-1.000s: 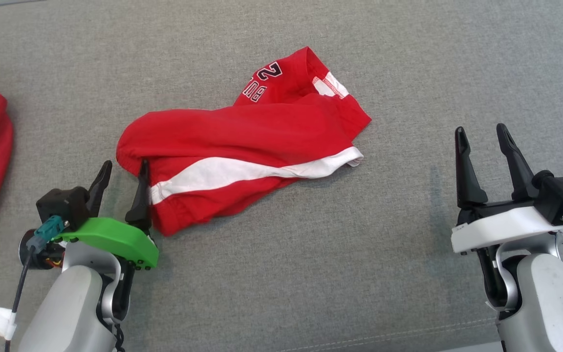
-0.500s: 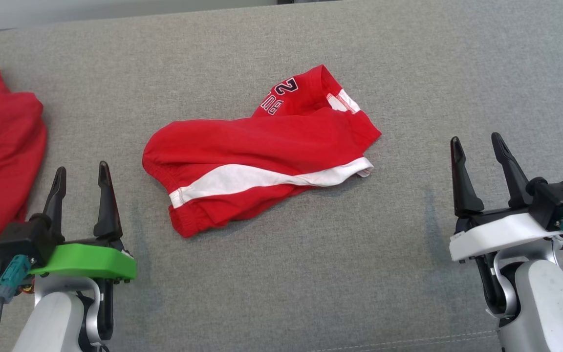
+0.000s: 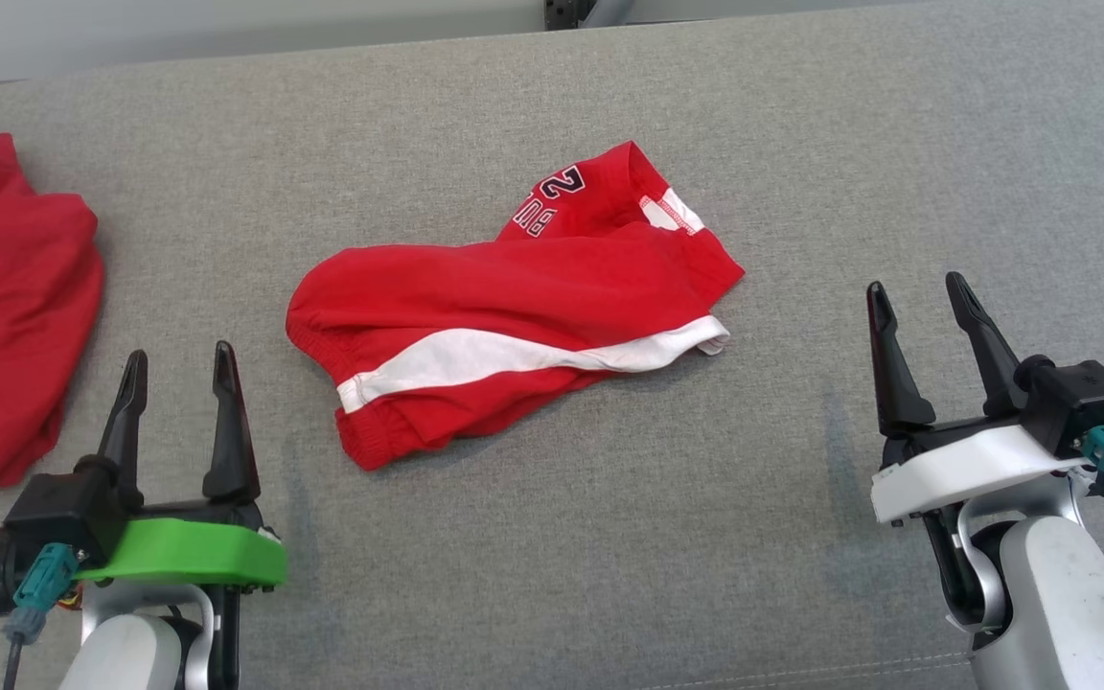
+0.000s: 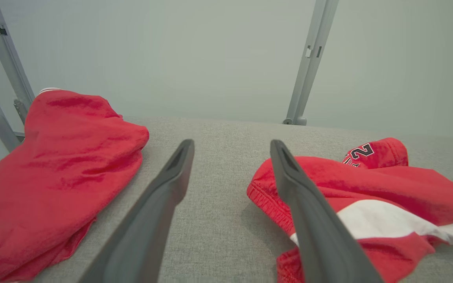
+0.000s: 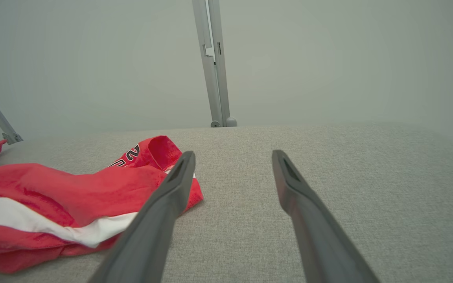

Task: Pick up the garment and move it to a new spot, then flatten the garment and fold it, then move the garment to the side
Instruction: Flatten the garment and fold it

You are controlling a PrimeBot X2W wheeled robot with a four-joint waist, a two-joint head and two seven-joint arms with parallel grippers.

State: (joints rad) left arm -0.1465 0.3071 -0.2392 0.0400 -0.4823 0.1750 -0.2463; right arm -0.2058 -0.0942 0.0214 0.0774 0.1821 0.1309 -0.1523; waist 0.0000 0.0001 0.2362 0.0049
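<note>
Grey fabric counter (image 3: 609, 537). Red garment (image 3: 514, 297) lies crumpled at centre; left claw (image 3: 180, 353), open, has drawn back from its hem; right claw (image 3: 914, 283) open, well apart. Placement apparently done; flattening next.

The garment (image 3: 514, 297) is bright red with one wide white stripe (image 3: 475, 355) across it. There's dark lettering (image 3: 557, 196) edged in white on the far folded-up bit, and a small white patch (image 3: 672, 213) beside that. Off to the left there's another cloth (image 3: 6, 307), plain red, pretty much the same shade. The table (image 3: 609, 537) is mid-grey woven fabric, a bit heathered. The left end effector (image 3: 178, 356) has black fingers on a lime-green mount (image 3: 183, 554). The right end effector (image 3: 916, 285) has the same black fingers but a white mount (image 3: 964, 460). Each one has a teal plug (image 3: 44, 572). The forearms (image 3: 1060, 613) are silvery grey and the wall (image 4: 210, 59) is pale grey.
</note>
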